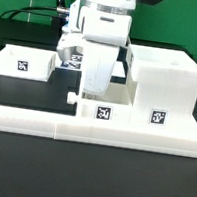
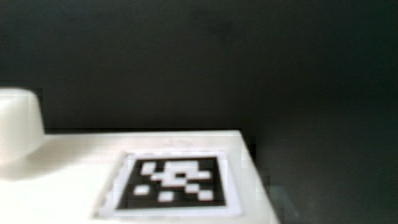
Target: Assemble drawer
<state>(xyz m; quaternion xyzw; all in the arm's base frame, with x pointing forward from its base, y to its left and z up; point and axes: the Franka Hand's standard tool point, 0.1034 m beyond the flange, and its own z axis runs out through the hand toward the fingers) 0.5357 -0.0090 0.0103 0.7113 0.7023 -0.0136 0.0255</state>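
In the exterior view the tall white drawer shell point(image 1: 166, 77) stands at the right, with a tag point(image 1: 156, 117) low on its front. One white tray point(image 1: 26, 62) sits at the left. A flat white sheet shows partly behind the arm. My white gripper point(image 1: 90, 93) hangs low at the middle, just left of the shell, over a white part with a tag point(image 1: 105, 113) and a small white knob point(image 1: 71, 96). The wrist view shows a white surface point(image 2: 71, 160) with a tag point(image 2: 176, 181) very close. My fingertips are hidden, so the jaws' state does not show.
The long low white L-shaped rail point(image 1: 43, 124) runs across the front of the black table. A rounded white shape point(image 2: 15, 125) sits at the wrist view's edge. Black cables point(image 1: 32, 12) trail at the back left.
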